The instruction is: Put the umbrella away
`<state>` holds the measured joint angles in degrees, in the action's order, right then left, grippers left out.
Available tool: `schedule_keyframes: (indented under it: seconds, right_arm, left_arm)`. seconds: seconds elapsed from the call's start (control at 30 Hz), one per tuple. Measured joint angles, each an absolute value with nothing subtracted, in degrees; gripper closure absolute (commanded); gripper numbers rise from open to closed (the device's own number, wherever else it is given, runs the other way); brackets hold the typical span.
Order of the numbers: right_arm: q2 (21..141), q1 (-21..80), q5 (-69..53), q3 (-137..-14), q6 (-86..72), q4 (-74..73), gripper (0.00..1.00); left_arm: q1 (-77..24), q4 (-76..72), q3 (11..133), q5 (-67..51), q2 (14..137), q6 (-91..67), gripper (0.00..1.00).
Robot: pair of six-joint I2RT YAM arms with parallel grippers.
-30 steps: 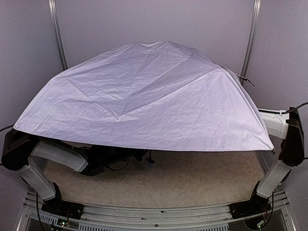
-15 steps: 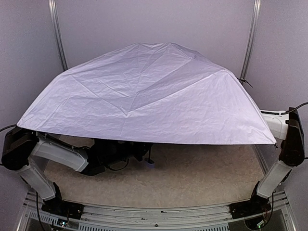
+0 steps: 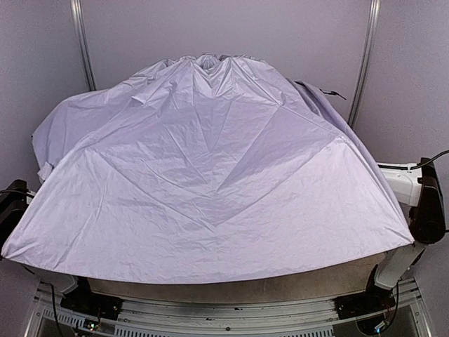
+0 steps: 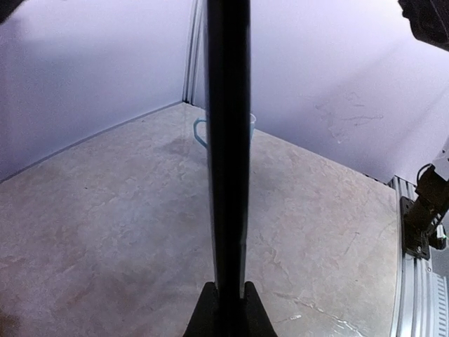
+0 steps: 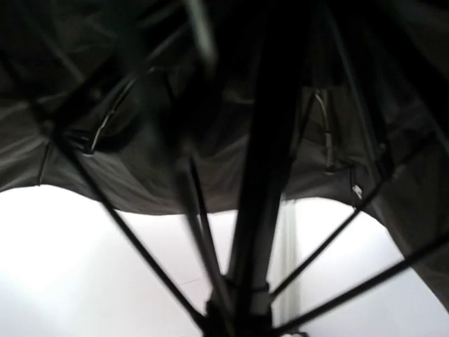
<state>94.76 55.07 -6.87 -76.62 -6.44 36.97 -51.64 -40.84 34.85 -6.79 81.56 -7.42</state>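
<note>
The umbrella (image 3: 210, 182) spreads its pale lavender canopy over nearly the whole table in the top view, slack and creased, bunched at its peak. Both grippers are hidden beneath it there. In the left wrist view my left gripper (image 4: 228, 302) is shut on the thin black shaft (image 4: 228, 140), which runs straight up the frame. In the right wrist view I look up at the black underside (image 5: 140, 105) and thin ribs (image 5: 126, 232). My right gripper (image 5: 242, 319) sits shut around the shaft where the ribs meet; that area is dark and blurred.
A pale blue cup (image 4: 200, 130) stands at the table's far corner, partly behind the shaft. The beige tabletop (image 4: 105, 225) lies below, with a metal rail (image 4: 421, 295) at its right. The right arm's elbow (image 3: 421, 210) sticks out beside the canopy's hem.
The canopy has gone from taut and lifted to slack and lower. Its front hem dropped toward the near edge, covering the left arm and the tabletop, and the peak has puckered.
</note>
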Motion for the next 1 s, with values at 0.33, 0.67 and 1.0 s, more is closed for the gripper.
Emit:
schedule_keyframes:
  seconds: [0.33, 0.67, 1.0]
  right_arm:
    - [95.53, 56.73, -9.89, -72.49, -4.12, 40.42, 0.96]
    - [99.46, 57.04, -8.23, -68.99, -6.98, 47.37, 0.97]
    - [99.61, 57.17, -4.21, -63.31, -6.92, 48.31, 0.98]
  left_arm:
    - [-51.53, -35.2, 31.92, -12.12, 76.64, -7.35, 1.0]
    - [-50.39, -30.13, 30.28, -11.73, 75.68, -7.22, 1.0]
    - [-47.92, -30.39, 30.02, -15.51, 81.38, -7.16, 1.0]
